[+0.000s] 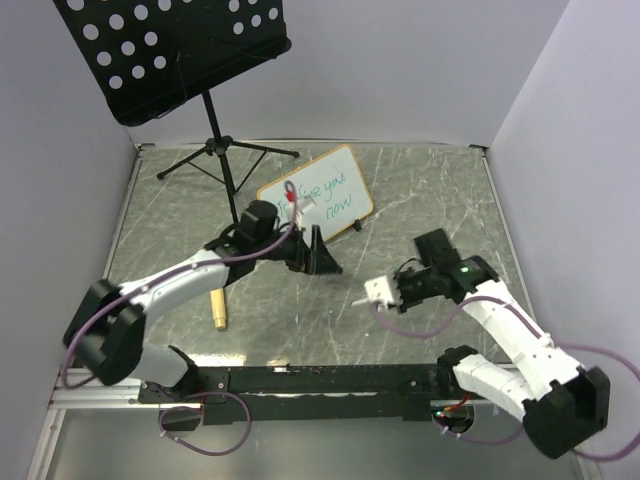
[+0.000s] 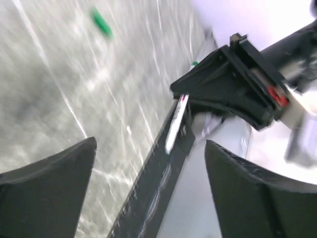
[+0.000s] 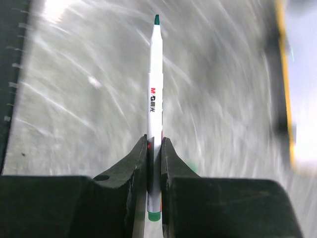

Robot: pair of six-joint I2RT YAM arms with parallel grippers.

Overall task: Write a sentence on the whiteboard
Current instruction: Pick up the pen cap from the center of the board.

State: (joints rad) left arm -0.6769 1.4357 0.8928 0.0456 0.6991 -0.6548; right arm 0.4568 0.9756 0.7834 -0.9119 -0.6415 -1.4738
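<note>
The whiteboard [image 1: 335,195], white with a tan wooden frame, stands propped at the far middle of the table and carries green handwriting. Its tan frame [image 3: 286,104] shows blurred at the right of the right wrist view. My right gripper [image 1: 393,289] [image 3: 154,144] is shut on a white marker [image 1: 368,297] [image 3: 155,84] with a green tip, in front of the board and to its right. The left wrist view also catches that marker [image 2: 176,125]. My left gripper [image 1: 324,262] [image 2: 151,163] hovers just in front of the board's lower left corner, open, with nothing between its fingers [image 2: 257,193].
A black perforated music stand [image 1: 180,50] on a tripod [image 1: 215,150] fills the far left. A short tan cylinder [image 1: 218,310] lies on the marbled table beside the left arm. A small green thing [image 2: 101,22] lies on the table. White walls close in both sides.
</note>
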